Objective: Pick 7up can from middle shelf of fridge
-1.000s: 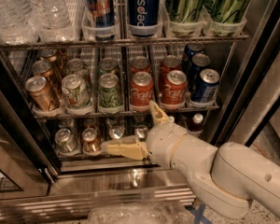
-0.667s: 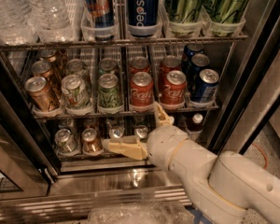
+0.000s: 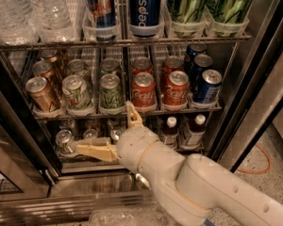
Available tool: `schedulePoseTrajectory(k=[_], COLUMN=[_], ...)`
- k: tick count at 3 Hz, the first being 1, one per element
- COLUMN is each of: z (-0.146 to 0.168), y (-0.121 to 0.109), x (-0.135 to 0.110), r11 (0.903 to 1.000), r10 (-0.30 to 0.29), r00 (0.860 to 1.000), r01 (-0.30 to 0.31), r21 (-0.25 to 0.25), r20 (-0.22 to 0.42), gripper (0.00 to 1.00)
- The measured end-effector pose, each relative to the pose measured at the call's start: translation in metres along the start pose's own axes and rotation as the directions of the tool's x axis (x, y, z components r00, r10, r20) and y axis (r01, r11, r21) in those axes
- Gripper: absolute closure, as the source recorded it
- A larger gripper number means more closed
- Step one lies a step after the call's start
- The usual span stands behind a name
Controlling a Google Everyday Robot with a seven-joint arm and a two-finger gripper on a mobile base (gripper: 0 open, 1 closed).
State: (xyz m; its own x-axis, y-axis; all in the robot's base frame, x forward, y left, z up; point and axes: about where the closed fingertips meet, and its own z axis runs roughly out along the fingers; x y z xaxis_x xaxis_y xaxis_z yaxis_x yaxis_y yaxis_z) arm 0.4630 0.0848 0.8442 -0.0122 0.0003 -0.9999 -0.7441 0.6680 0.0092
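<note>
Cans stand in lanes on the middle shelf (image 3: 188, 108) of the fridge (image 3: 89, 186). The 7up can (image 3: 76, 92) is at the front of its lane. It stands up straight, pale with green marks and a silver top. Nothing touches it.

Just left of the 7up can is a brown can (image 3: 41, 94). Just right of it is a darker green can (image 3: 111, 91). Farther right of the 7up can stand 2 red Coca-Cola cans (image 3: 144, 92), then a blue can (image 3: 207, 86). More cans line up behind the 7up can. Above it, on the next rack, are water bottles (image 3: 47, 8) and tall cans, 1 of them a Pepsi can (image 3: 144, 8).

Below the 7up can and a bit to its right is the gripper (image 3: 104, 126), down by the lowest rack. Its 2 fingers (image 3: 94, 149) are spread wide apart and hold nothing. 1 finger points left, well below the 7up can. The other points up, its tip near the shelf's front edge, right of the 7up can. The white arm (image 3: 203, 187) runs down and right, away from the 7up can.
</note>
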Motion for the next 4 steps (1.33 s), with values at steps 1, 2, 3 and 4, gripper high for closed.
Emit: schedulePoseTrajectory(k=[1,2,3,4], z=[0.025,0.031,0.031,0.035], y=[0.027,0.012,0.011,0.016], x=[-0.004,0.007,0.007,0.014], r11=[0.9978,0.9958,0.9959,0.9965], r10=[0.063,0.085,0.084,0.072], r00=[0.996,0.994,0.994,0.995], r01=[-0.062,-0.087,-0.086,-0.075], r21=[-0.022,0.027,0.029,0.038], r20=[0.056,0.07,0.07,0.062], gripper=[0.0,0.0,0.0,0.0])
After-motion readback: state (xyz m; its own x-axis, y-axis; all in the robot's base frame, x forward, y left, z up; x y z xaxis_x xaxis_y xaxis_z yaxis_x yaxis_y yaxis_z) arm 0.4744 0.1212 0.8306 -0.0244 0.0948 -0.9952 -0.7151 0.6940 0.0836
